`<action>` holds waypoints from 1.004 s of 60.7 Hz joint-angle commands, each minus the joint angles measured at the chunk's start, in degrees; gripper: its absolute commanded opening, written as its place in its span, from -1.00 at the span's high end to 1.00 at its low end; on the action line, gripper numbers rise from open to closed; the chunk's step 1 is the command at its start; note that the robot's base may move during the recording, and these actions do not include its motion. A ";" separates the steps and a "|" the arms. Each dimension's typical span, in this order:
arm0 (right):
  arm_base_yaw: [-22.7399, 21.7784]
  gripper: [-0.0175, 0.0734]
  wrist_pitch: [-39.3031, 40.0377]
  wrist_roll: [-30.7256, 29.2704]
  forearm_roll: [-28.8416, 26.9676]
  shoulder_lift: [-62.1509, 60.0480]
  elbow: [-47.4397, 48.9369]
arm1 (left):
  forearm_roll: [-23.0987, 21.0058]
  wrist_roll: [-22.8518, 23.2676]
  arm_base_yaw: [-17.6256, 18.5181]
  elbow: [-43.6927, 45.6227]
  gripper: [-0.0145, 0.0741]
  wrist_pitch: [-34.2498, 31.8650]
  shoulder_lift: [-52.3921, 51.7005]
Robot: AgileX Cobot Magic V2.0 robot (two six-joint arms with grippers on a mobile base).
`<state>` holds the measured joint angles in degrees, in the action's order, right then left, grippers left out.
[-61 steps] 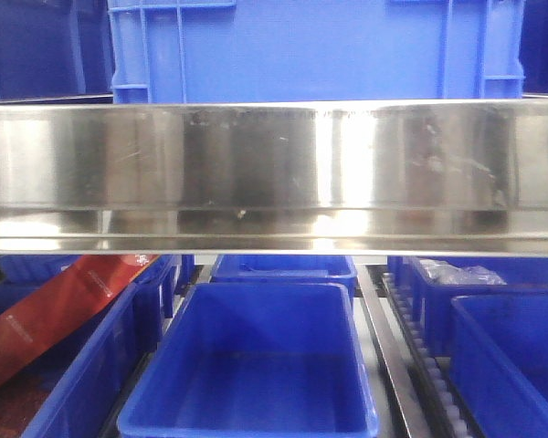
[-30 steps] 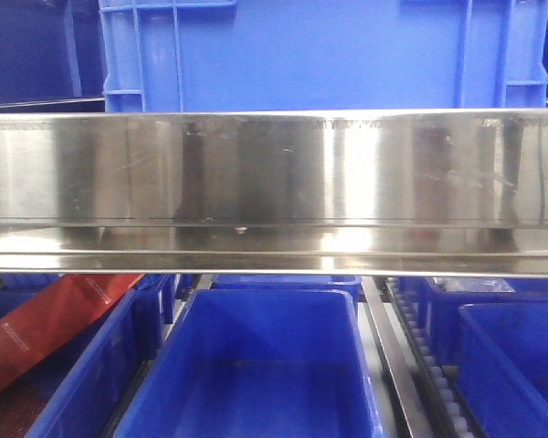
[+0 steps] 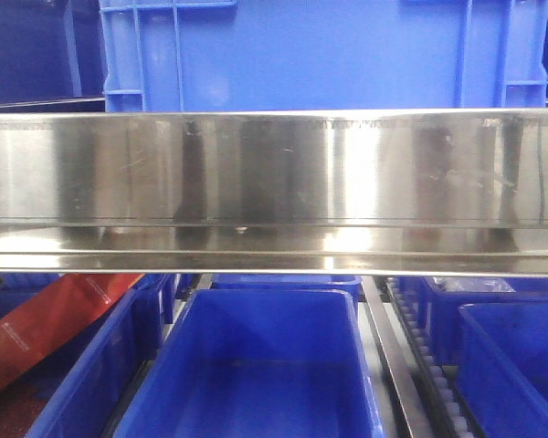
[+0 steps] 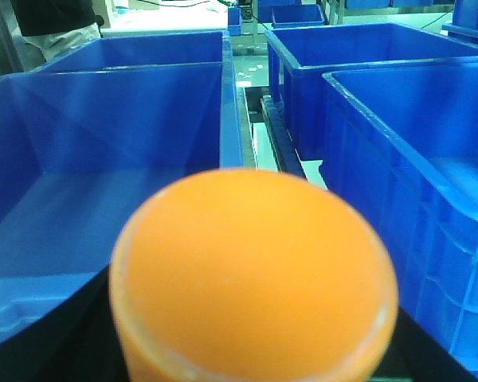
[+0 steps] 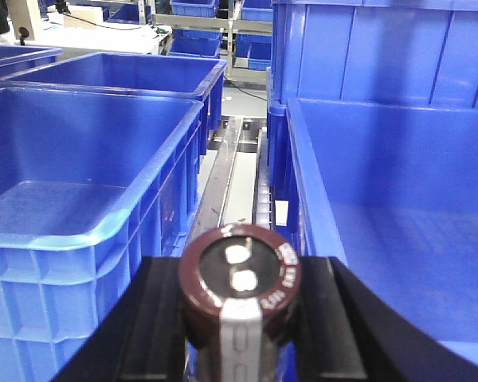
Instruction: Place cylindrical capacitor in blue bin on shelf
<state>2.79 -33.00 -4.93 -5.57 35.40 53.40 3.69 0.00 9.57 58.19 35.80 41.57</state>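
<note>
- The front-facing view is crossed by the wide stainless-steel front rail of the shelf (image 3: 274, 173), which is shiny, scratched and full of blurred reflections.
- A large blue crate (image 3: 301, 55) is seen on the level above the rail and is cut off by the top edge.
- Below the rail, blue bins (image 3: 274, 294) are set in rows, with a grey roller track (image 3: 429, 356) between the middle bin and those on the right.
- An orange-red packet (image 3: 55, 319) lies slanted in the lower-left bin; its lower end is cut off by the frame edge.
- In the right wrist view the cylindrical capacitor (image 5: 239, 274) is gripped by the right tool (image 5: 240, 306), whose dark fingers are closed against its two sides.
- Its brown sleeve, grey stripe and two silvery terminals are turned towards the camera.
- It is held in line with the roller track, between a bin on the left and a bin on the right, and is not in either bin.
- More blue bins on racks are seen far behind.
- In the left wrist view a blurred orange round object (image 4: 255, 270) fills the lower middle and hides most of the left tool (image 4: 251, 368).
- Only dark shapes are seen at the lower corners, so it cannot be told whether that tool is open or closed.
- A person (image 4: 56, 24) is cut off at the top-left corner.
</note>
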 commanded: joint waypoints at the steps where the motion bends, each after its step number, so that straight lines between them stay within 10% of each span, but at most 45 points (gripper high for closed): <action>1: -0.25 0.97 1.77 -0.52 0.28 -0.01 0.31 | -0.30 0.00 0.31 0.51 0.92 -1.21 -0.24; 35: -0.25 0.97 1.77 -0.52 0.28 -0.01 0.31 | -0.28 0.00 1.03 2.60 0.92 -3.58 1.91; 61: -0.25 0.97 1.77 -0.52 0.28 -0.01 0.31 | -0.27 -0.31 20.71 33.94 0.92 3.50 32.15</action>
<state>2.79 -33.00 -4.93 -5.57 35.40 53.40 3.83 0.00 27.33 85.81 38.87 68.51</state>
